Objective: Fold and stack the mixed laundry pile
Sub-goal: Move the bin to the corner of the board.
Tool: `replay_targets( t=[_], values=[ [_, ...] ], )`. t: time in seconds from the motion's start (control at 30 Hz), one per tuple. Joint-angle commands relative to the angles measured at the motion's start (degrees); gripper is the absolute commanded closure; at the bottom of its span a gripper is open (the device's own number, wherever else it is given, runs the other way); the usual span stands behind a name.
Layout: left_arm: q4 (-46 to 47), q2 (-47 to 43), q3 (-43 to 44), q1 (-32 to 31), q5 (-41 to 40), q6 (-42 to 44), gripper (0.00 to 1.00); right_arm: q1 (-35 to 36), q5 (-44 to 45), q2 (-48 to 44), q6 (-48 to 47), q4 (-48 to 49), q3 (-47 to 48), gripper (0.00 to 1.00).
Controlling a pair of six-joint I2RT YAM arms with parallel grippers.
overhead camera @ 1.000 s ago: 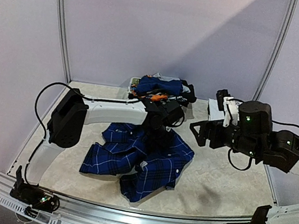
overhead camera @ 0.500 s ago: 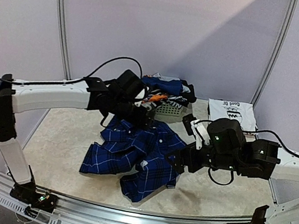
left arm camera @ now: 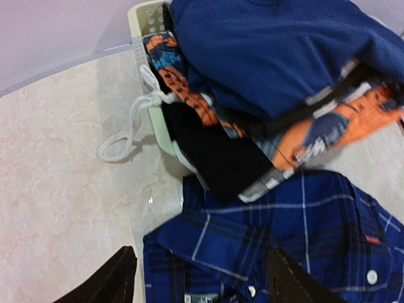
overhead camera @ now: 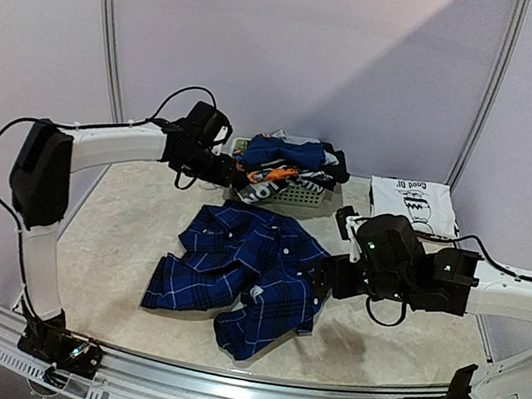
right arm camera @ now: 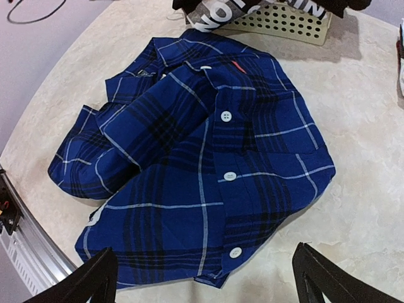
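**Plaid shirt spread between two open grippers, the rest heaped in the basket**

The table (overhead camera: 128, 238) is a pale, marbled, hard surface. On its middle lies the plaid shirt (overhead camera: 248, 278), the largest soft thing in view. It is thin blue-and-black woven cloth, rumpled and partly doubled over itself, with a sleeve bunched toward the left. Its long axis runs from the collar at the far side, touching the basket, down to the hem near the front edge. The row of white buttons (right arm camera: 226, 116) follows that line.

Behind it stands the basket (overhead camera: 307, 198), pale rigid plastic with a perforated wall. The rest of the pile (overhead camera: 288, 157) is heaped on it and spills over the rim: a plain blue knit, an orange-and-white print, and something black. A folded white printed piece (overhead camera: 413, 201) lies apart at the back right.

The right gripper (overhead camera: 325, 275) hangs at the shirt's right edge with its fingers wide apart and empty. The shirt lies to its left and slightly ahead, so this arm is nearer the shirt's body. The left gripper (overhead camera: 224, 175) hovers by the basket's left end, above the collar, with its fingers also apart and holding nothing.

A white drawstring (left arm camera: 129, 123) loops loose on the table beside the basket.
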Motion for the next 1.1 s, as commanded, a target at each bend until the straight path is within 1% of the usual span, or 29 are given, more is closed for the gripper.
replay_targets(
  t=[0.0, 0.07, 0.13, 0.27, 0.33, 0.67, 0.73, 0.8, 0.83, 0.9, 0.93, 1.07],
  values=[
    [-2.81, 9.91, 11.93, 4.01, 3.66, 3.41, 0.32, -0.93, 1.16, -0.55, 1.19, -0.20, -1.95, 0.02],
    [-4.69, 15.47, 17.46, 5.30, 5.21, 3.86, 0.36, -1.41, 1.09, -1.10, 1.37, 0.06, -2.80, 0.02],
    [-6.33, 19.19, 22.45, 5.89, 5.07, 4.22, 0.38, -1.79, 0.87, -1.74, 1.18, 0.08, -3.35, 0.02],
    [-9.81, 25.15, 31.36, 6.63, 4.29, 4.85, 0.43, -2.35, 0.59, -1.87, 0.70, -0.08, -3.65, 0.03],
    [-10.64, 27.15, 33.54, 7.01, 4.17, 4.99, 0.47, -2.54, 0.39, -1.91, 0.31, -0.03, -3.72, 0.02],
    [-10.97, 33.71, 38.86, 7.77, 5.76, 4.98, 0.70, -3.72, -0.31, -1.65, -0.72, 0.01, -3.74, 0.02],
    [-11.47, 34.53, 40.00, 7.91, 5.18, 5.19, 0.78, -3.71, -0.39, -1.75, -0.65, -0.12, -3.82, 0.02],
    [-11.88, 35.02, 40.67, 8.06, 4.43, 5.23, 0.83, -3.73, -0.44, -1.90, -0.55, -0.15, -3.99, 0.02],
    [-12.01, 35.13, 40.89, 8.17, 4.34, 5.33, 0.86, -3.70, -0.49, -2.01, -0.46, -0.17, -4.12, 0.02],
    [-12.28, 34.96, 41.02, 8.49, 3.55, 5.41, 0.98, -3.77, -0.58, -2.13, -0.37, -0.13, -4.17, 0.02],
    [-12.59, 34.73, 40.90, 8.61, 2.95, 5.62, 1.00, -3.78, -0.59, -2.20, -0.23, -0.08, -4.18, 0.02],
    [-13.94, 32.56, 39.62, 9.40, -0.49, 6.86, 1.00, -3.75, -0.93, -2.13, -0.35, 0.45, -4.26, 0.02]
  ],
)
